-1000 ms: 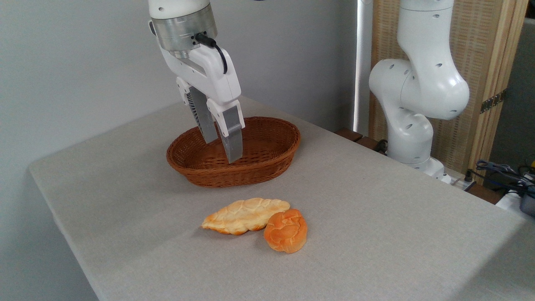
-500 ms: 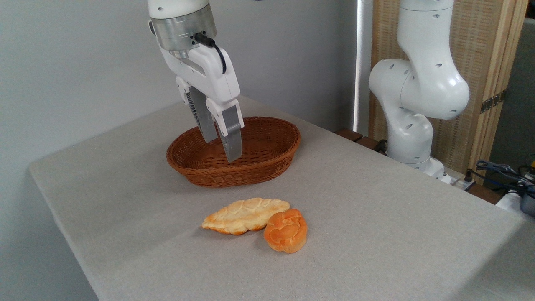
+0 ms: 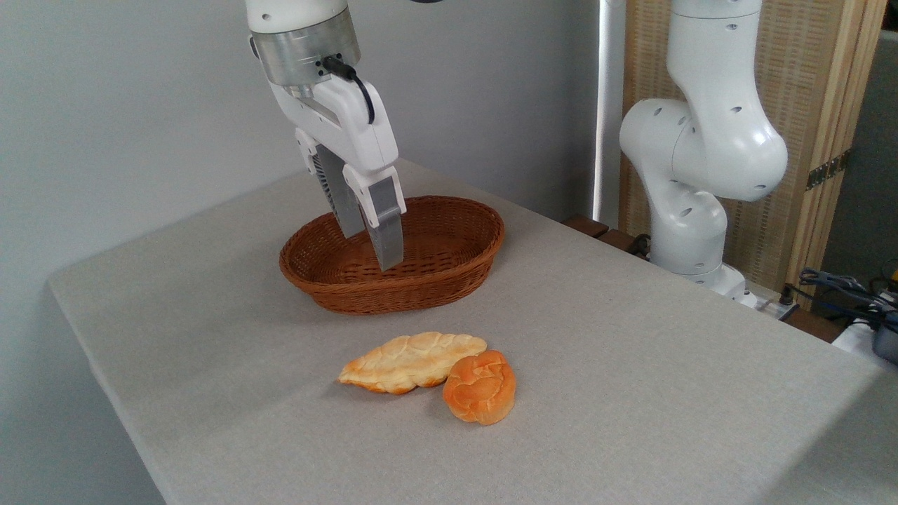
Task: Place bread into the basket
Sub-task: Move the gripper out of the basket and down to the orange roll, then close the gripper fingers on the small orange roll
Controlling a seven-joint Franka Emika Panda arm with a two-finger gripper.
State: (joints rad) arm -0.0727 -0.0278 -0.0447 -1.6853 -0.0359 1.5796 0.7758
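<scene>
The gripper (image 3: 370,249) hangs over the far-left part of the basket (image 3: 449,280), its fingers fully spread and holding nothing. The basket stands on the far half of the table (image 3: 631,393), with free cloth around it. The bread (image 3: 480,387) lies nearer, well apart from the basket, touching the right end of the pale loaf (image 3: 410,361); both are far from any table edge. Since a second ago the gripper has hardly moved. One basket, one bun, one loaf.
</scene>
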